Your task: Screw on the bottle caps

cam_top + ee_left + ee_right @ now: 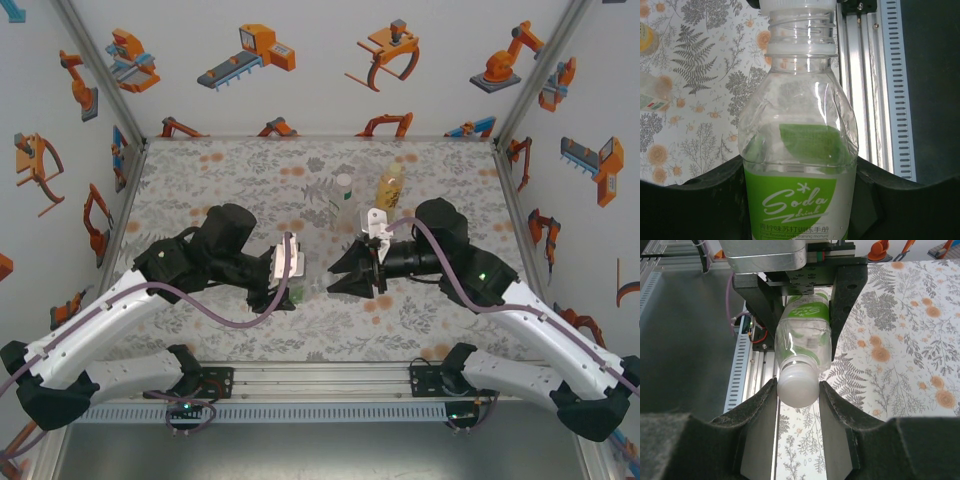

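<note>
Mid-table, left hand gripping bottle, base hidden, right hand seemingly pinching cap.

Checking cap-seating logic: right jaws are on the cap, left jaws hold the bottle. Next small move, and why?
Probably rotate the right wrist to wind the white cap further on: bare threads show below it, the right jaws pinch it, and the left jaws clamp the clear bottle.

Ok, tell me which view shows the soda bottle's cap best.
Right wrist: the white cap sits whole between the fingers of the right gripper, on the soda bottle. Left wrist catches its lower edge at the frame top. Top external: too small to tell.
</note>
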